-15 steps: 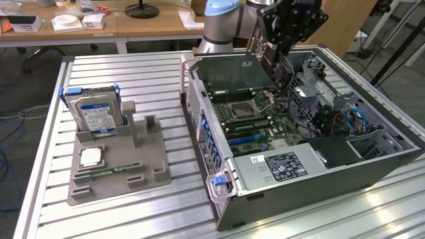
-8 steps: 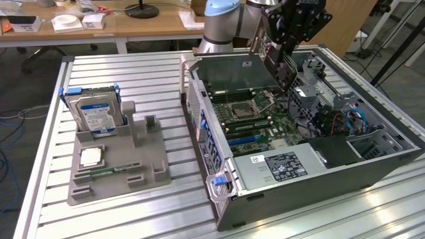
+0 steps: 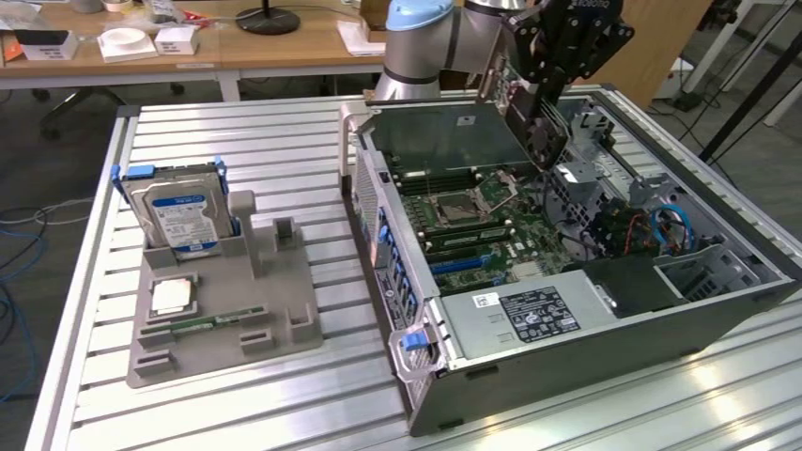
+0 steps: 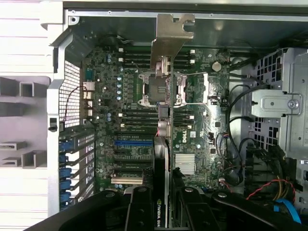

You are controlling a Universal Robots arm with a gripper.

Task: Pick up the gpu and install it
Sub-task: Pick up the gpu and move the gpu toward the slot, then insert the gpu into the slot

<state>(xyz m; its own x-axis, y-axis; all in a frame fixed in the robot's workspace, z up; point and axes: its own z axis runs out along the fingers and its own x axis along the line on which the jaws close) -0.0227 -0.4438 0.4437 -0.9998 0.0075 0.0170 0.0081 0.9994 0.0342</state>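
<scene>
Green-black gpu (image 4: 163, 159) is hanging clamped in my end effector (image 4: 164, 214); I'm seeing the open computer case's (image 4: 57, 72) motherboard (image 4: 127, 113) beneath it.

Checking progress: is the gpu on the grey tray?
No, the gripper holds the gpu over the case's motherboard.

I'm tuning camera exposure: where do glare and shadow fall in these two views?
Exterior view: strong glare on the slatted table at the exterior view's right; the motherboard is partly in shadow. Wrist view: the table washes out white, the cables sit dark, the gpu's bracket catches light.
</scene>
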